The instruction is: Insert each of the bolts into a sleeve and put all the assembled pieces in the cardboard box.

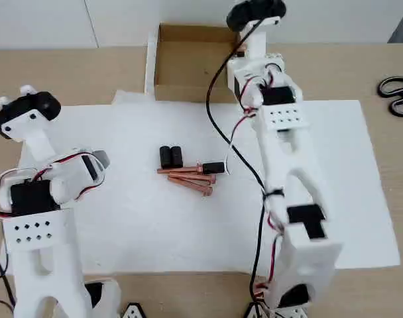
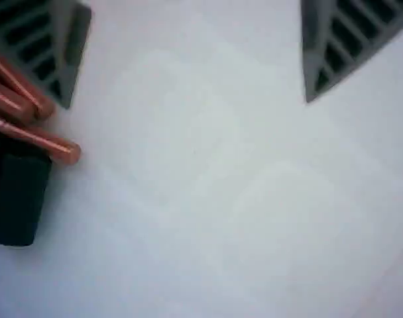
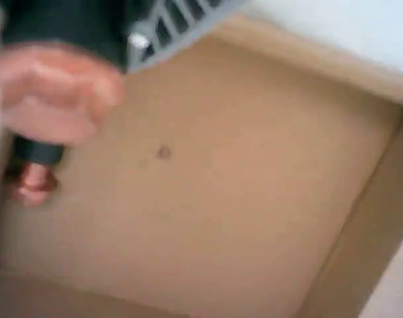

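Cardboard lies under the right gripper (image 3: 89,40), which we see closed on an assembled piece (image 3: 56,93), a copper bolt in a black sleeve, held over the inside of the cardboard box (image 3: 221,199). The piece's long axis runs from the gripper down toward the box floor, close to one side wall. A dark stub with a copper tip (image 3: 32,179) shows at its lower end; we cannot tell whether it belongs to the same piece or lies on the floor.

From above, the right arm (image 1: 281,112) stretches across the white sheet (image 1: 155,225) to the box, which stands at the far edge of the sheet on the table (image 1: 69,66).

Near the middle of the sheet we find the loose bolts (image 1: 188,177) lying side by side and touching. Their long axes run roughly left to right, slightly slanted. Two loose sleeves (image 1: 170,156) sit together just beside the bolts' left ends, on the side toward the box. A third sleeve (image 1: 213,167) sits at the right end of the farthest bolt; we cannot tell whether the bolt goes into it or only touches it.

The left gripper (image 2: 188,99) hangs low over the bare sheet, to the left of the bolts, with its jaws wide apart and holding nothing. The bolt ends and one black sleeve lie just beside one of its fingers (image 2: 42,46).

Scissors (image 1: 397,96) rest on the table near its right edge, well apart from the sheet's parts.
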